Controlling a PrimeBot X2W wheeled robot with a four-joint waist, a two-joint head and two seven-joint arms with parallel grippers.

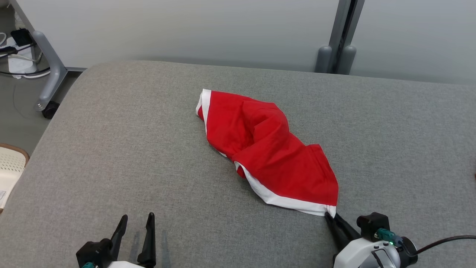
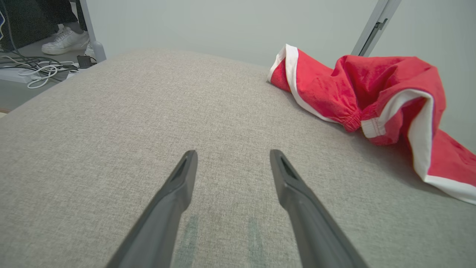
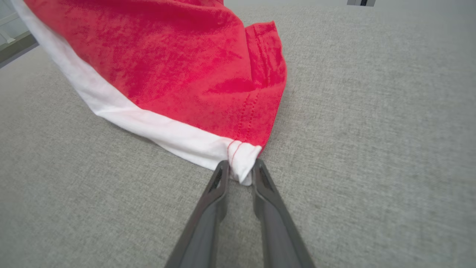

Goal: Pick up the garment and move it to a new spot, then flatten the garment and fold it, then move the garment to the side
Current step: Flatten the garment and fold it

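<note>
1 red garment (image 1: 271, 149) lies on 1 grey table (image 1: 111, 149); the right gripper (image 3: 241, 165) pinches its white corner, the left gripper (image 2: 233, 153) is spread wide, holding nothing.

Open grey tabletop (image 1: 111, 156) left and right of the crumpled red garment (image 1: 267, 149) mid-table.

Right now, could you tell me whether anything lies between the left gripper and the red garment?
Nothing visible does: just grey padded surface lies between the open left gripper and the garment, which sits ahead and to its right. The right gripper is shut on the garment's white-trimmed near corner.
</note>
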